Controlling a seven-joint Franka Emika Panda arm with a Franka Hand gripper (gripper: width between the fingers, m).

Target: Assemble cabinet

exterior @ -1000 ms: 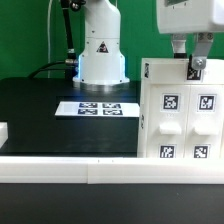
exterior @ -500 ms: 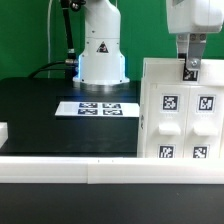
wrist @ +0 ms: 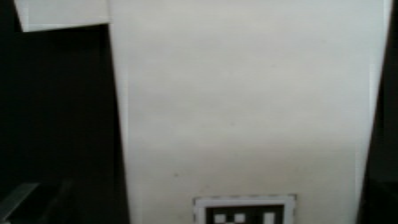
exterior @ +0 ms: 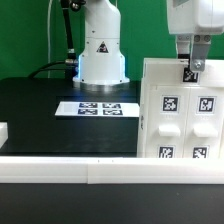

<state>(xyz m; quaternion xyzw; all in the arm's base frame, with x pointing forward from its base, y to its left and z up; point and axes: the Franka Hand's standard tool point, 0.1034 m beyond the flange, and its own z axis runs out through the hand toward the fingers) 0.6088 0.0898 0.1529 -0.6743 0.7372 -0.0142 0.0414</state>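
The cabinet [exterior: 180, 115] is a large white box standing at the exterior view's right, its front made of small panels that each bear a black-and-white tag. My gripper [exterior: 192, 68] reaches down from above onto the cabinet's top, its fingers just above a small tag there. It is open at the cabinet's top part. In the wrist view the cabinet's white surface [wrist: 231, 100] fills most of the picture, with one tag [wrist: 244, 212] on it. My fingertips barely show there.
The marker board [exterior: 98, 108] lies flat on the black table in the middle. The robot's white base [exterior: 100, 50] stands behind it. A small white block [exterior: 3, 130] sits at the left edge. A white rail [exterior: 70, 165] runs along the front.
Between one second and half a second ago the gripper and the cabinet's top shifted together slightly to the exterior view's left. Since then the gripper has opened wider.
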